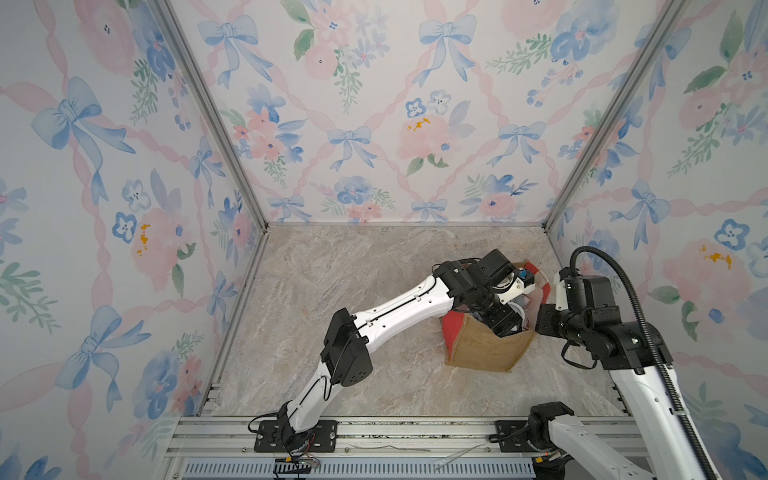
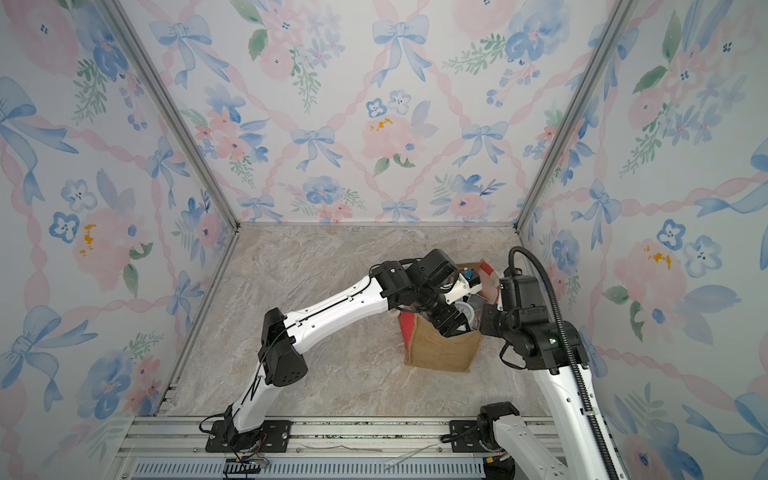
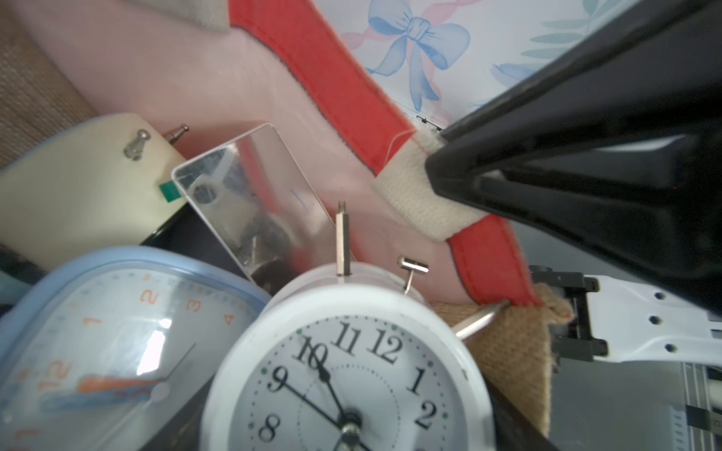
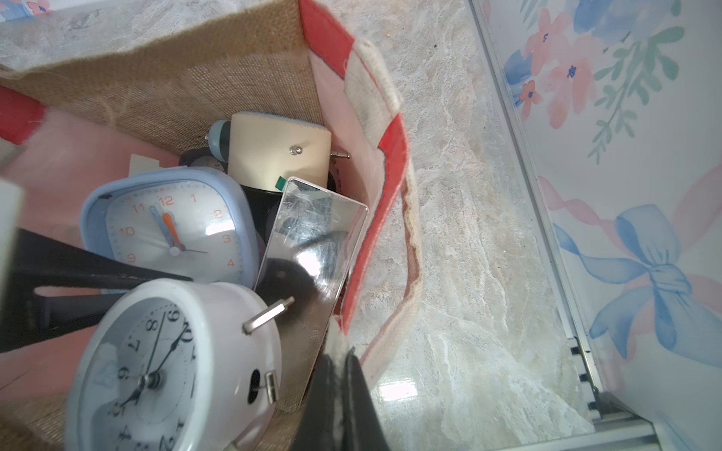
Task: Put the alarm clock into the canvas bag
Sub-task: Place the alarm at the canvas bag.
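The canvas bag (image 1: 482,349) (image 2: 444,349) stands open on the marble table, tan burlap with red side panels. My left gripper (image 1: 505,324) reaches down into its mouth and is closed wide on a round white alarm clock (image 3: 351,371) (image 4: 172,363). One of its black fingers (image 4: 78,281) lies along the clock's side. The clock hangs inside the bag, above the things at the bottom. My right gripper (image 4: 340,355) (image 1: 540,320) is shut on the bag's rim at its white webbing handle (image 3: 422,195), on the side away from the left arm.
Inside the bag lie a pale blue square clock (image 4: 168,226), a cream clock (image 4: 273,148) and a shiny clear plate (image 4: 312,234). Floral walls with aluminium posts (image 1: 552,220) enclose the marble table (image 1: 332,291). A rail (image 1: 374,432) runs along the front edge.
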Available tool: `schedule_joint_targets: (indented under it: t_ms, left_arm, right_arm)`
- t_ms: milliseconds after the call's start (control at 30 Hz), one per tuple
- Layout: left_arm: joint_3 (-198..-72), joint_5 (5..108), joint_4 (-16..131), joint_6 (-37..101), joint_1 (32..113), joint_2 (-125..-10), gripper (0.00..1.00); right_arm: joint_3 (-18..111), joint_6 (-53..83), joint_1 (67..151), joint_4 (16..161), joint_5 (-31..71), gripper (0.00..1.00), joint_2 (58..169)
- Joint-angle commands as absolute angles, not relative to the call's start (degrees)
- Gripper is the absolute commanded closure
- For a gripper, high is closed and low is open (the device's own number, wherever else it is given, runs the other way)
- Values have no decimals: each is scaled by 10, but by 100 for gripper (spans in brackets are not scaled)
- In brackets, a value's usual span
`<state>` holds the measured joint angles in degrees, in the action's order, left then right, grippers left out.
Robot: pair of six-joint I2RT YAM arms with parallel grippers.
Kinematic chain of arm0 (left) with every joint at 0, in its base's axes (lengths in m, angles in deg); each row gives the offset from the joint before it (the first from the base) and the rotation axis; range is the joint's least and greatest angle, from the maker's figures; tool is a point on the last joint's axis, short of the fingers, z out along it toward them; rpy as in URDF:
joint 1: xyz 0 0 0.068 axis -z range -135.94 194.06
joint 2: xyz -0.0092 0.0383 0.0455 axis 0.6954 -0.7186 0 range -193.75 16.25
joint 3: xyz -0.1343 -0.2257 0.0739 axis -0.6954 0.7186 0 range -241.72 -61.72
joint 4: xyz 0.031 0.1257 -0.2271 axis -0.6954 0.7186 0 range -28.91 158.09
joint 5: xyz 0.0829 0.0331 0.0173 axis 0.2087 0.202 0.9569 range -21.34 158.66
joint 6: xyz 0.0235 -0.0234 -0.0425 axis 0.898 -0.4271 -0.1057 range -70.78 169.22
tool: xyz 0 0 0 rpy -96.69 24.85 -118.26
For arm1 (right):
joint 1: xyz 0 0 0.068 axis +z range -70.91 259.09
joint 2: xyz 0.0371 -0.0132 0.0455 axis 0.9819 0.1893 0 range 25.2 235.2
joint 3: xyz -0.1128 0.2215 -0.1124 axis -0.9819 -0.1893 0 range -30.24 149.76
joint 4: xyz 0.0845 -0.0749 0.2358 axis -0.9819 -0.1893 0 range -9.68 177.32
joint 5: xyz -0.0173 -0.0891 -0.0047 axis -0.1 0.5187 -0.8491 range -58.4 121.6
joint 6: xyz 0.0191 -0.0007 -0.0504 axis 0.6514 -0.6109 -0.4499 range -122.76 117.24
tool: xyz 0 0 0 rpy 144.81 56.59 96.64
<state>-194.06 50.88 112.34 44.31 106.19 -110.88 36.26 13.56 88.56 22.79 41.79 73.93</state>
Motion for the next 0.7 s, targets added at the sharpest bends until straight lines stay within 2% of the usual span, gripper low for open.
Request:
schedule_joint_targets:
  t_ms: [0,300,400,500,667]
  left_arm:
    - [-1967,615,1232,475,1058,-1172,43]
    - [-1991,706,1239,460,1041,-1214,43]
    - [-2001,724,1239,450,1031,-1219,40]
    - [-2010,655,1237,470,1033,-1213,31]
    - [-2055,607,1235,471,1035,-1196,11]
  right_arm:
    - [386,139,876,252,429,100,727]
    - [392,140,874,249,428,100,727]
    - [395,140,873,249,426,100,727]
    - [395,140,873,249,425,100,728]
    - [393,143,873,251,423,100,731]
